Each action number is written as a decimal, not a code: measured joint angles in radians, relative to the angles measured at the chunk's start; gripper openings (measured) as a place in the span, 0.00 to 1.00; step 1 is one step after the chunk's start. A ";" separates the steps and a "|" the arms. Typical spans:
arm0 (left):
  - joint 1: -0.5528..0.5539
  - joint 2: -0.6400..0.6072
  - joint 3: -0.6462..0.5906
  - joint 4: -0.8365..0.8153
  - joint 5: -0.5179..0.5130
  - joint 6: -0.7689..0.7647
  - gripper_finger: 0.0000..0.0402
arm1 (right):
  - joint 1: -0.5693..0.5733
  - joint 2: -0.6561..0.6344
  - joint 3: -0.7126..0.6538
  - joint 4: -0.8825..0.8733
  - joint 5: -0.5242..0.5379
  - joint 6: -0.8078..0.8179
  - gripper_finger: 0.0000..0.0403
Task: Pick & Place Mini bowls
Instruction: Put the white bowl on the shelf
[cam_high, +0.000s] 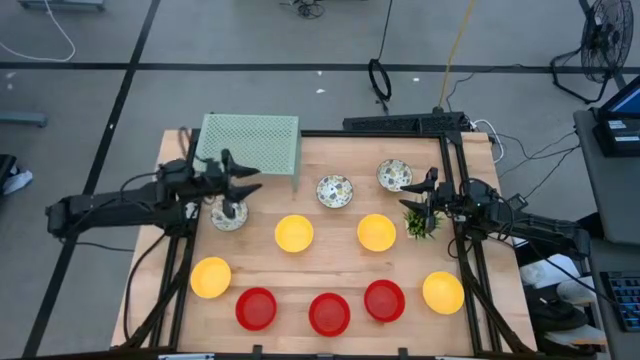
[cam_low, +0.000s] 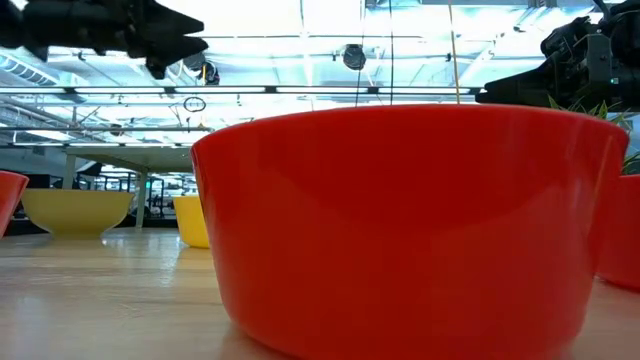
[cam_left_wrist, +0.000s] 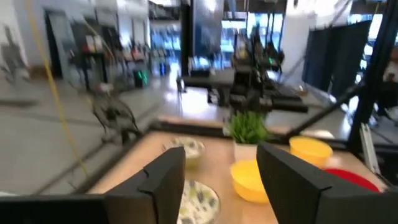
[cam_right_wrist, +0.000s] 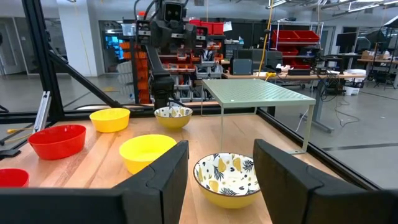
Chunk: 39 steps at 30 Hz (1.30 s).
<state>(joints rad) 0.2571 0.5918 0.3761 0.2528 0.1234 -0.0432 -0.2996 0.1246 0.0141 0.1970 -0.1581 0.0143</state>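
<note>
Wooden table (cam_high: 340, 275) holds upright mini bowls (cam_high: 329, 313), rims up, no long axis.

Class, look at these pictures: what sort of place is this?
Probably a robotics lab or workshop: two dark arms at a framed wooden table, cables on a bare floor, and red storage bins on racks behind.

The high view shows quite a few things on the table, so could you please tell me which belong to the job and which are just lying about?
Belong to the job:
- four yellow bowls
- three red bowls
- three floral bowls

Just lying about:
- green plant
- green mesh stand
</note>
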 joint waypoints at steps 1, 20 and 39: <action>-0.010 0.029 0.022 -0.020 0.001 -0.014 0.52 | 0.000 0.000 0.000 0.000 0.000 0.000 0.42; -0.232 0.434 0.309 -0.769 -0.045 -0.260 0.53 | 0.000 0.000 0.000 0.000 0.000 0.000 0.42; -0.325 0.500 0.309 -1.174 -0.242 -0.707 0.53 | 0.000 0.000 0.000 0.000 0.000 0.000 0.42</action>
<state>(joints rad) -0.0677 1.0923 0.6846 -0.9210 -0.1190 -0.7503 -0.2995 0.1246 0.0142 0.1969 -0.1581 0.0143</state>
